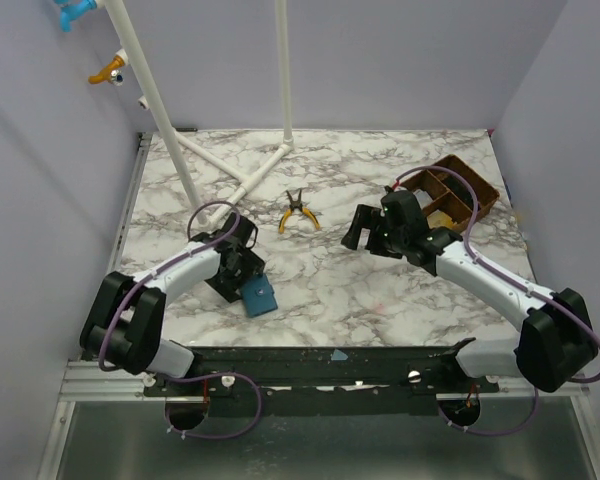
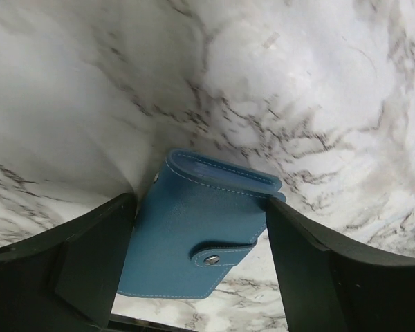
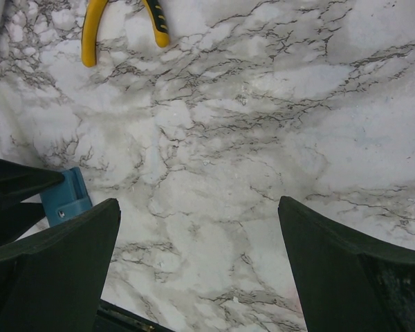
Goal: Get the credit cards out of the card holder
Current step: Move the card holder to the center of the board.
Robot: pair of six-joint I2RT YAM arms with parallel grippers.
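left wrist: card holder [image 2: 200, 228] between left hand [image 2: 200, 259] fingers, touching both

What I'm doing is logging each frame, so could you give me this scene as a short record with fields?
card holder: blue, closed, snap strap fastened, near left of the marble table
left hand: shut on card holder, one finger at each side
right hand: open, empty, over bare marble
cards: none visible outside the holder
pliers: yellow handles, mid-table, untouched
brown tray: far right, beyond the right hand
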